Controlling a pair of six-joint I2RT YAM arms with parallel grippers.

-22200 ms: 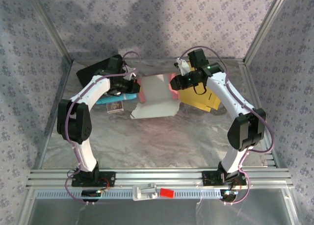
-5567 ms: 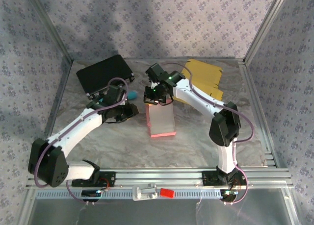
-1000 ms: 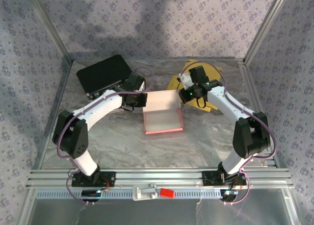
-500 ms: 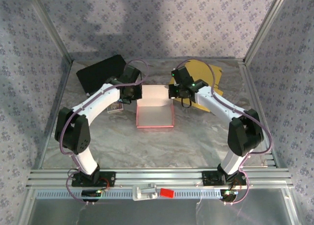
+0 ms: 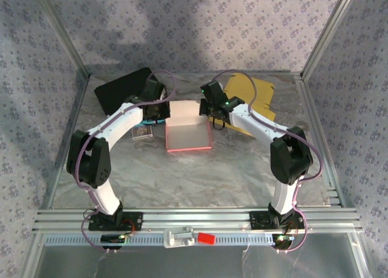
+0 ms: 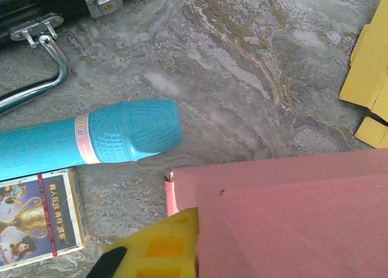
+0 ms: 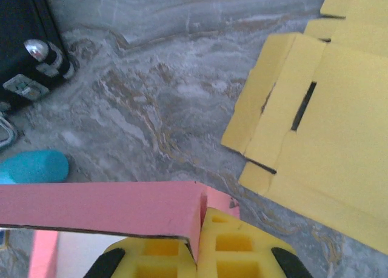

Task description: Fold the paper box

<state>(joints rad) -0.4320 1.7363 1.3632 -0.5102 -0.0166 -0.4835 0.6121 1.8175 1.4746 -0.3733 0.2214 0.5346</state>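
The pink paper box (image 5: 189,132) sits on the table (image 5: 182,181), in the middle and nearer the far edge. The left end effector (image 5: 161,112) is closed tight on the box's far left corner. The right end effector (image 5: 209,107) is closed tight on the far right corner, with the thin pink wall pinched between its yellow pads (image 7: 233,244). To do this step well, I think both should move slowly and evenly, so the back wall stands straight. The paper looks thin, smooth and stiff, with sharp folds. It could bend or tear if pulled crooked. A bumpy teal tube (image 6: 91,142) lies just beside the box.
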